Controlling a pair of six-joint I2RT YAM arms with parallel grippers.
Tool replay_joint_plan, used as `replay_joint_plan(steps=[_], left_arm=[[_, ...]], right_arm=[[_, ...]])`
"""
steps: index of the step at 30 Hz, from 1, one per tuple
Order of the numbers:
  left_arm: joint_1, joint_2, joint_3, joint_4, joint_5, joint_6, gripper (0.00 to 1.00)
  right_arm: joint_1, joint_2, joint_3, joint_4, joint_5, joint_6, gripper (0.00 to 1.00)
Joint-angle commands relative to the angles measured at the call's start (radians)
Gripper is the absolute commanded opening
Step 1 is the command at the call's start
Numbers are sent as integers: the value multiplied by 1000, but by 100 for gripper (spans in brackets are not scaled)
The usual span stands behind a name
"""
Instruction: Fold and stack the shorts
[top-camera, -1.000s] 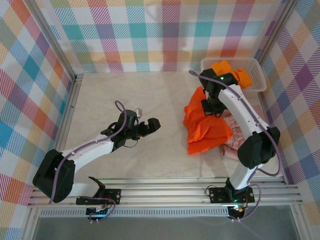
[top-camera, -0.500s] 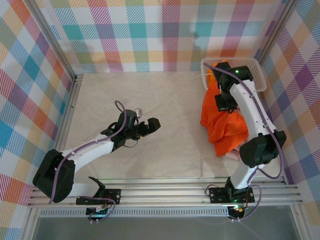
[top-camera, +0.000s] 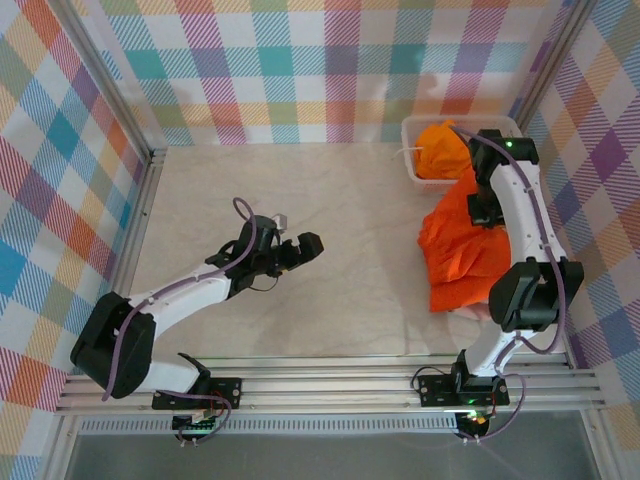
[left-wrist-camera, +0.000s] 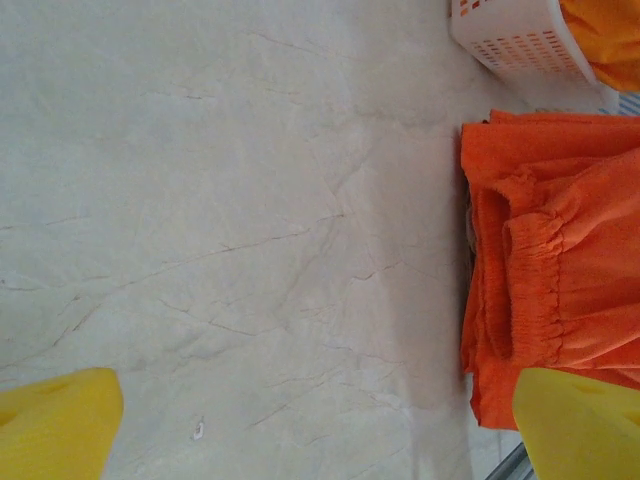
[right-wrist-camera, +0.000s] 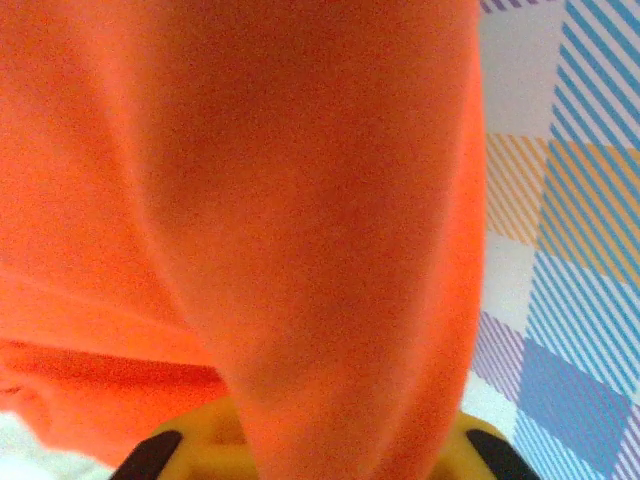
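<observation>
The bright orange shorts (top-camera: 460, 250) lie bunched at the table's right side, their gathered waistband (left-wrist-camera: 535, 280) facing the left wrist camera. My right gripper (top-camera: 487, 210) sits at their far edge. In the right wrist view the orange cloth (right-wrist-camera: 300, 200) rises straight out of the jaws and partly hides the fingers. A sliver of the dusty pink shorts (top-camera: 470, 312) peeks from under the orange pair. The yellow-orange shorts (top-camera: 443, 150) are heaped in the basket. My left gripper (top-camera: 308, 245) hovers wide open over bare table at mid-left, with nothing between its yellow fingers (left-wrist-camera: 60, 420).
The white mesh basket (top-camera: 410, 165) stands in the back right corner, close behind the orange shorts. Plaid walls enclose the table on three sides. A metal rail runs along the near edge.
My right arm has swung the orange shorts from the table's middle right to the far right, covering the pink pair. The left arm has barely moved.
</observation>
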Motion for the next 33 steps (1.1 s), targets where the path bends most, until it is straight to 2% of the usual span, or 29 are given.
replay_joint_plan(steps=[1,2,3,5,6,7,10,15,18,19,24,33], left_arm=[[13,11,48,-18,15,24,100],[13,9,53,-20,13,26,100],[13,8,56,-23,10,30,100],[13,1,69,-43,-1,43,100],[13,-1,74,-49,-5,49,100],[14,-3,76,-56,-10,53,100],[14,-8,72,-57,-20,54,100],[13,-7,52,-23,-24,42,100],[13,-8,51,-17,-28,46,100],[13,-9,52,-17,-31,49,100],[13,-16,56,-15,-39,54,100],[15,-57,41,-49,-57,60,100]], right_arm=[[-47,17,-56,92,121,-37,18],[-72,28,-57,103,135,-25,22],[-92,37,-54,107,137,-12,31],[-122,52,-29,94,137,23,84],[-127,51,-15,92,137,38,94],[-128,46,1,96,137,47,99],[-127,-3,35,128,5,76,100],[-124,-128,-66,314,-522,90,100],[-118,-138,-95,404,-733,156,100],[-100,-132,-84,429,-749,171,100],[13,17,104,475,-530,202,99],[15,552,774,309,-251,223,99]])
